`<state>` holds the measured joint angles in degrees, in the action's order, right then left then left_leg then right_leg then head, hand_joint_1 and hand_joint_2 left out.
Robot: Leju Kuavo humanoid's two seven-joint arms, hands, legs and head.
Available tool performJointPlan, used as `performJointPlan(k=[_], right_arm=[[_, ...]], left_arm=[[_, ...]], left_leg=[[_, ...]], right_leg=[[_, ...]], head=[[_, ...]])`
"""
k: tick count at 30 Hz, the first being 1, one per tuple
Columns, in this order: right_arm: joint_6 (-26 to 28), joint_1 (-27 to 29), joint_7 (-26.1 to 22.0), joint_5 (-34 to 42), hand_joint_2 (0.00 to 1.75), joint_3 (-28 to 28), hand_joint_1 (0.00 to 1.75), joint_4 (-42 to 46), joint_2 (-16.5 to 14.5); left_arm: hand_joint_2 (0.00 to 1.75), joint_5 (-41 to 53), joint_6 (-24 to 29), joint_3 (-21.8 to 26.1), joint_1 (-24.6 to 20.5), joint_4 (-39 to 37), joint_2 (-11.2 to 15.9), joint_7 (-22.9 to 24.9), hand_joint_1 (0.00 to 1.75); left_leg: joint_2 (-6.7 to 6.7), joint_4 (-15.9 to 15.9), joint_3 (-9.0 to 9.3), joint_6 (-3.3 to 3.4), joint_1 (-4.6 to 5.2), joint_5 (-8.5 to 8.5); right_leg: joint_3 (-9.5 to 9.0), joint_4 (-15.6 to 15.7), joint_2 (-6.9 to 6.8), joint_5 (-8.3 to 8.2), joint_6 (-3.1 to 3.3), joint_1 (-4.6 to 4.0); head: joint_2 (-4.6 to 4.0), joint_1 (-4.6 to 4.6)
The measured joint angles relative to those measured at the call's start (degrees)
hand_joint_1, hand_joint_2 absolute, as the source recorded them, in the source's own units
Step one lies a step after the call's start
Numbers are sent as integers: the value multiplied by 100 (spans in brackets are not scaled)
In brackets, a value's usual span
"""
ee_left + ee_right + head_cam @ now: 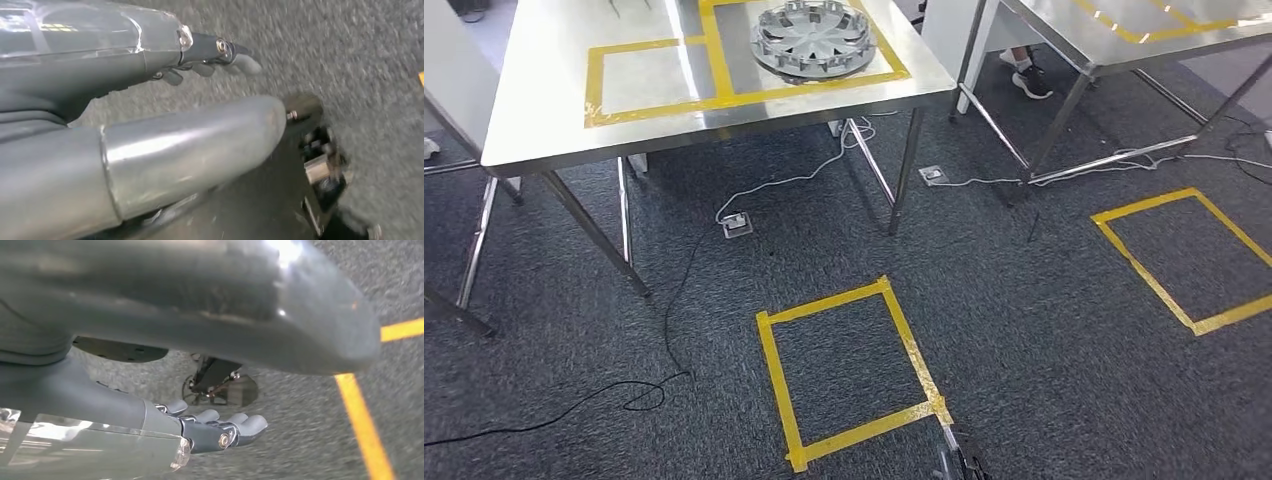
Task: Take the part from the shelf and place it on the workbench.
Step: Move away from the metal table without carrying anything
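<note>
A steel worktop [544,110] stands ahead on thin metal legs, seen from above. Yellow tape marks two boxes on its top. The part [813,38], a round silver wheel cover with radiating spokes, lies flat inside the larger taped box, near the far right corner of the worktop. No hand touches it.

A second steel table [1124,30] stands to the right, also with yellow tape on it. Between the two tables a person's dark shoe [1032,82] rests on the floor.

The floor is dark grey carpet [1024,350]. A yellow tape square [769,370] is marked on it close in front of the robot, and another [1124,250] lies off to the right. A black cable [664,330] and a white cable [794,180] run across the carpet under the worktop.

In the left wrist view, the left hand [210,62] hangs over the carpet, its grey fingers loosely extended and slightly curled, holding nothing. In the right wrist view, the right hand [220,427] also hangs over the carpet beside a strip of yellow tape [362,425], fingers side by side and lightly bent, holding nothing.
</note>
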<state>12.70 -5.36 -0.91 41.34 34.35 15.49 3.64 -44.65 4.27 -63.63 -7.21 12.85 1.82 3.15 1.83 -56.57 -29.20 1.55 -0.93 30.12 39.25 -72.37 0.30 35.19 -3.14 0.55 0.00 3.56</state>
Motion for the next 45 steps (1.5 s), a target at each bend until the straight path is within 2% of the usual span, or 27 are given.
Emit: performJointPlan(k=[1, 2, 5, 7, 8, 9, 11, 13, 15, 16, 18, 20, 22, 24, 25, 26, 28, 30, 31, 32, 35, 37, 39, 40, 42, 43, 45], right_arm=[[2, 14, 15, 4, 0, 13, 0, -12, 4], [3, 28, 28, 6, 0, 29, 0, -25, 8], [-1, 13, 45, 7, 0, 71, 0, -52, 24], [-4, -7, 46, 18, 0, 87, 0, -64, 28], [-5, -3, 40, 35, 0, 94, 0, -70, 28], [-5, 13, 24, 53, 0, 100, 0, -78, 28], [-24, 27, -31, 81, 0, 106, 0, -93, 25], [-53, 3, -81, 85, 0, 110, 0, -105, 17], [-69, -5, -115, 97, 0, 111, 0, -114, 9], [-77, 3, -130, 109, 0, 112, 0, -119, 7], [-87, 18, -157, 138, 0, 119, 0, -129, 4], [-95, 11, -174, 166, 0, 131, 0, -139, 1], [-101, -7, -184, 182, 0, 140, 0, -149, 1], [-105, -5, -188, 183, 0, 148, 0, -156, 4], [-107, 4, -189, 182, 0, 155, 0, -158, 1], [-108, 5, -190, 183, 0, 166, 0, -161, 0], [-108, -22, -191, 183, 0, 189, 0, -167, -3], [-118, -42, -191, 183, 0, 204, 0, -173, -8], [-126, -28, -191, 183, 0, 209, 0, -176, -16], [-134, -5, -191, 183, 0, 217, 0, -179, -25], [-148, 28, -177, 181, 0, 241, 0, -190, -41], [-166, 17, -154, 182, 0, 247, 0, -192, -51], [-178, 28, -137, 184, 0, 250, 0, -194, -58], [-183, 38, -133, 185, 0, 251, 0, -197, -69], [-196, 28, -121, 184, 0, 252, 0, -207, -98], [-203, 17, -115, 184, 0, 252, 0, -211, -121], [-216, 3, -93, 182, 0, 254, 0, -215, -160]], left_arm=[[0, 2, 3, 0, -4, -3, 9, -1, 0], [0, 3, 4, 0, -9, -4, 16, -6, 0], [0, -2, 23, 0, -19, -4, 22, -83, 0], [0, -21, 53, 0, -21, -4, 19, -183, 0], [0, -32, 62, 0, -23, -3, 13, -238, 0], [0, -40, 68, 0, -29, -2, 3, -289, 0], [0, -51, 73, 0, -39, 4, -18, -374, 0], [0, -64, 81, 0, -26, 9, -30, -407, 0], [0, -85, 89, 0, -1, 8, -39, -410, 0], [0, -96, 93, 0, 5, 7, -43, -413, 0], [0, -112, 102, 0, 3, 7, -50, -426, 0], [0, -128, 108, 0, -1, 5, -48, -445, 0], [0, -140, 109, 0, 2, 4, -45, -457, 0], [0, -145, 110, 0, 6, 4, -54, -460, 0], [0, -148, 113, 0, 4, 4, -58, -461, 0], [0, -148, 115, 0, 3, 5, -66, -463, 0], [0, -149, 118, 0, 13, 3, -72, -463, 0], [0, -150, 119, 0, 30, -1, -68, -454, 0], [0, -151, 119, 0, 29, -3, -63, -448, 0], [0, -154, 119, 0, 19, -4, -58, -438, 0], [0, -162, 115, 0, -21, -4, -54, -376, 0], [0, -164, 112, 0, -33, -4, -49, -327, 0], [0, -164, 109, 0, -35, -4, -44, -299, 0], [0, -164, 108, 0, -37, -4, -38, -295, 0], [0, -164, 107, 0, -40, -3, -18, -296, 0], [0, -164, 111, 0, -38, -4, -1, -297, 0], [0, -164, 123, 0, -19, -3, 29, -311, 0]], left_leg=[[86, -1, -17, -7, 0, -10], [159, -1, -26, -15, 0, -19], [344, -7, -30, -60, 20, -35], [463, -13, -42, -116, 42, -50], [525, -11, -41, -148, 46, -61], [497, -16, -42, -184, 40, -46], [146, -227, -125, -235, 21, 143], [-212, -898, -416, -247, 6, 544], [-234, -1584, -726, -240, 8, 800], [-225, -1671, -769, -233, 8, 762], [-311, -1179, -546, -205, 3, 378], [-691, -480, -230, -167, -25, 81], [-909, -219, -127, -143, -28, 52], [-740, -183, -121, -106, -21, 32], [-634, -157, -110, -76, -30, 16], [-518, -131, -98, -51, -40, 2], [-269, -103, -85, -20, -32, -6], [-24, -104, -89, -16, -10, 6], [78, -105, -90, -21, -5, 13], [158, -105, -88, -30, -3, 21], [322, -104, -60, -71, 4, 44], [398, -102, -53, -119, 9, 50], [466, -83, -33, -183, 4, 55], [377, -95, -17, -217, -3, 83], [40, -359, -112, -255, -12, 283], [-148, -674, -252, -257, -17, 458], [-234, -1407, -624, -254, -12, 764]], right_leg=[[-59, 2, -21, -40, -10, 11], [-231, 228, -57, -174, -9, 16], [-930, 1394, -394, -586, 70, -32], [-1036, 1668, -492, -611, 157, -80], [-1008, 1676, -437, -625, 204, -87], [-995, 1695, -386, -652, 251, -75], [-984, 1750, -280, -720, 348, -49], [-952, 1766, -147, -770, 410, -52], [-910, 1738, 15, -787, 433, -78], [-892, 1714, 100, -790, 436, -87], [-863, 1641, 268, -778, 421, -91], [-807, 1544, 420, -748, 376, -81], [-721, 1485, 579, -749, 300, -51], [-650, 1485, 747, -787, 216, -21], [-615, 1453, 705, -767, 181, -26], [-543, 1329, 576, -683, 149, -35], [-258, 739, 182, -341, 87, -43], [69, 35, 6, -50, 34, -11], [120, -105, -23, -45, 20, 5], [51, -7, -44, -153, 16, 18], [-587, 1146, -275, -648, 93, -6], [-781, 1533, -400, -709, 198, -64], [-785, 1566, -322, -714, 290, -90], [-806, 1609, -278, -736, 329, -84], [-859, 1705, -180, -799, 412, -59], [-861, 1722, -128, -812, 438, -56], [-853, 1713, 13, -814, 471, -71]], head=[[0, 12], [0, 28], [0, 86], [0, 98], [0, 95], [0, 89], [0, 50], [0, -44], [0, -114], [0, -128], [0, -143], [0, -156], [0, -160], [0, -161], [0, -148], [0, -113], [0, -22], [0, 20], [0, 22], [0, 27], [0, 64], [0, 76], [0, 83], [0, 83], [0, 41], [0, -6], [0, -85]])
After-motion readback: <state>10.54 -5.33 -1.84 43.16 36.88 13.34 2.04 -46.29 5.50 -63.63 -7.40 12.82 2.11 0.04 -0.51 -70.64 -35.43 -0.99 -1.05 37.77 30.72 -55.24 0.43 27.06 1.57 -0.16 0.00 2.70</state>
